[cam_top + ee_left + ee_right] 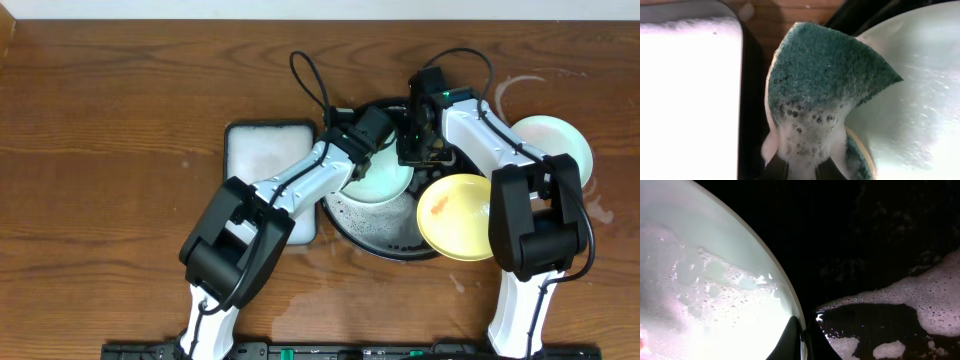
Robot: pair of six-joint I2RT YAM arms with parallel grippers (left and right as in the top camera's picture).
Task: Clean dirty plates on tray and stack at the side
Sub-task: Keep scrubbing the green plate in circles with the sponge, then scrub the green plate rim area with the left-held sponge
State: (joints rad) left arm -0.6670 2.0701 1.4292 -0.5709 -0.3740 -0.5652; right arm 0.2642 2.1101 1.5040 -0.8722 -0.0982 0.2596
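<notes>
A pale mint plate (382, 183) (705, 280), wet with suds, lies in the black tray (385, 235) (880, 240). My right gripper (424, 150) (802, 341) is shut on this plate's rim, one finger on each face. My left gripper (368, 140) (807, 171) is shut on a foamy green sponge (820, 85), which rests against the same mint plate (915, 100). A yellow plate (455, 215) with a red-orange smear leans on the tray's right rim. A second mint plate (552, 145) lies on the wooden tabletop at the right, beside whitish soap rings (512, 90).
A black-rimmed rectangular tray (265, 160) (685, 100) filled with foam sits just left of the black tray. Foam patches (935, 300) float on the black tray's floor. Both arms reach in from the table's near edge and cross over the tray.
</notes>
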